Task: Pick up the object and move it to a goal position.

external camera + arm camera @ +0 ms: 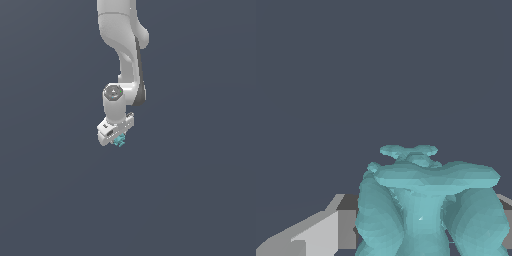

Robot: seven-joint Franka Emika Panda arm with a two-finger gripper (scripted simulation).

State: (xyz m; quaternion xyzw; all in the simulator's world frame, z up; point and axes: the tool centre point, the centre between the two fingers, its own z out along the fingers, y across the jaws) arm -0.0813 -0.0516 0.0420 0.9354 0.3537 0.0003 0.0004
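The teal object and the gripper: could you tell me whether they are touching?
Yes, they are touching. The wrist view shows the teal object filling the space by a finger, and the exterior view puts it at the gripper, with nothing else holding it up.

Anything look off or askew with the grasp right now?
Nothing stands out. The teal object sits at the tip of the gripper, close up in the wrist view, no visible damage. The fingers are touching it.

Teal object (119, 141), white fingers (321, 235)
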